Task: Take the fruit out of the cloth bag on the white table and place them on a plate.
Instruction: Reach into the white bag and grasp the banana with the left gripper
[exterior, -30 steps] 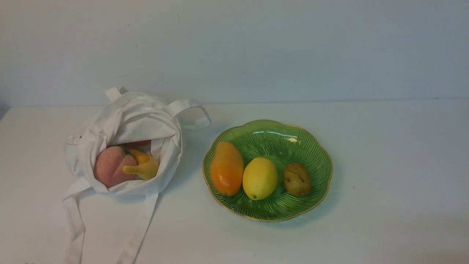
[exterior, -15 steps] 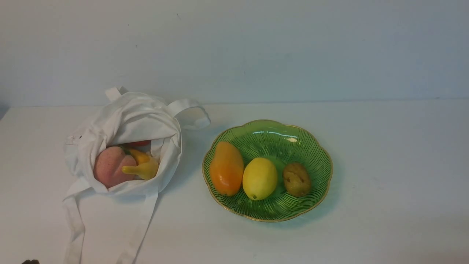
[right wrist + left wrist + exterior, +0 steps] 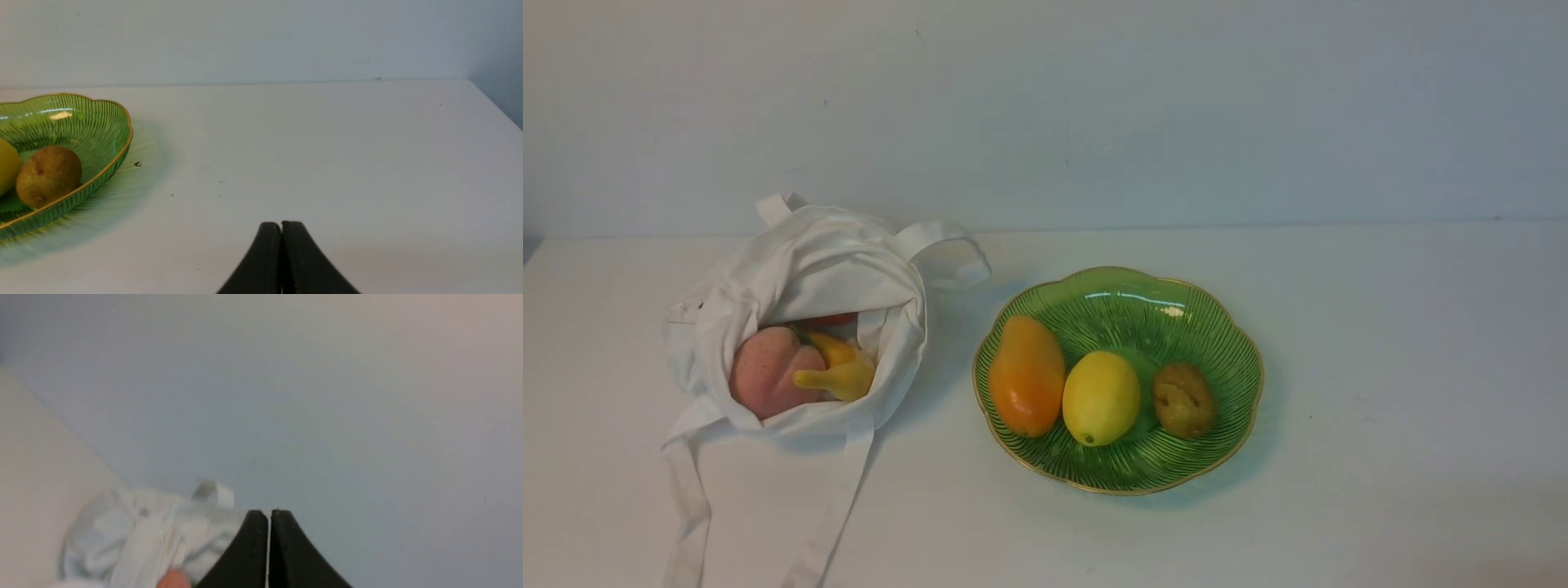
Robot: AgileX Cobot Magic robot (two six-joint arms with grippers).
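Note:
The white cloth bag (image 3: 809,269) lies open at the table's left. Inside it show the pink peach (image 3: 766,371), the yellow banana (image 3: 841,369) and a sliver of the red fruit (image 3: 829,319). The green gold-rimmed plate (image 3: 1143,306) stands mid-table. Neither gripper shows in the front view. In the left wrist view my left gripper (image 3: 269,516) is shut and empty, in front of the blurred bag (image 3: 135,535), with a bit of peach (image 3: 173,580) showing. In the right wrist view my right gripper (image 3: 281,226) is shut and empty over bare table (image 3: 327,143), right of the plate (image 3: 102,122).
On the plate lie an orange oblong fruit (image 3: 1027,376), a lemon (image 3: 1101,398) and a brown kiwi (image 3: 1183,398); the kiwi also shows in the right wrist view (image 3: 48,175). The bag's long straps (image 3: 829,506) trail to the front edge. A wall stands behind the table.
A dark bit at the front view's bottom left corner half a second ago is gone. The bag and plate have shifted by only a pixel or two.

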